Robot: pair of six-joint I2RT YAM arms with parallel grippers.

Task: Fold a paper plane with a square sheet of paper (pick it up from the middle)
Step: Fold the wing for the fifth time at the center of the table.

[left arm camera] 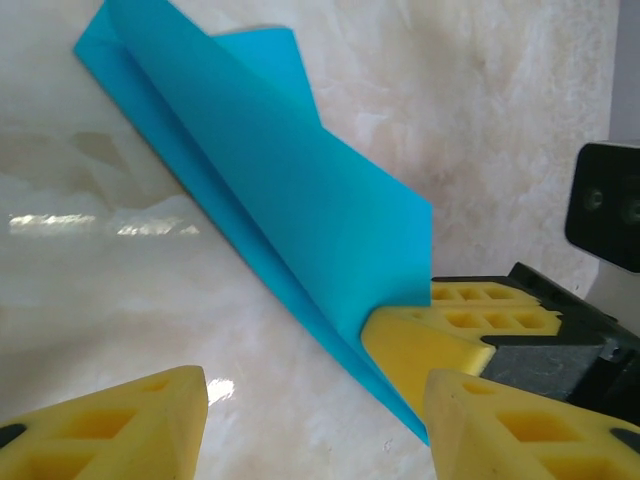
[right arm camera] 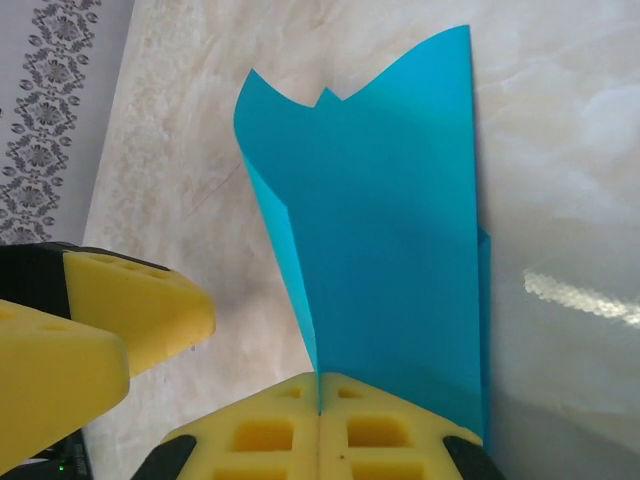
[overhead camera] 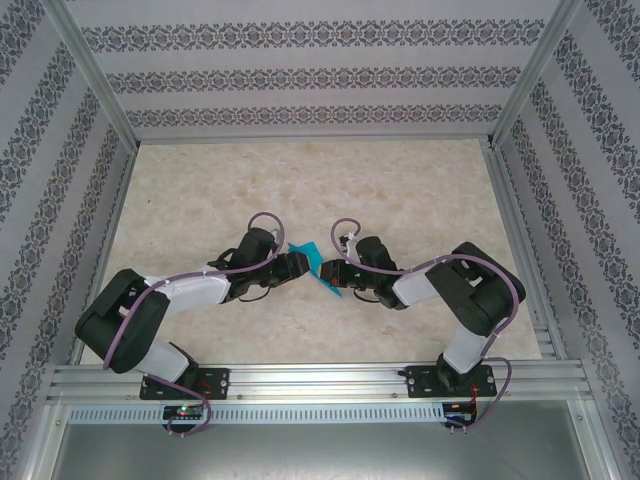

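The square sheet of paper [right arm camera: 390, 250] is pinched at its crease in my right gripper [right arm camera: 320, 395], standing edge-up. My left gripper [left arm camera: 315, 395] hangs part-open just beside that gripper, holding nothing. Perhaps 2 folds done; nose and wings remain.

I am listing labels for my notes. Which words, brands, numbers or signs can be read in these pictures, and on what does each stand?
None can be read. The teal paper is plain, the yellow finger pads bear no marking, and the wall pattern is ornament, not letters. The small boards at the arm bases are too small to read.
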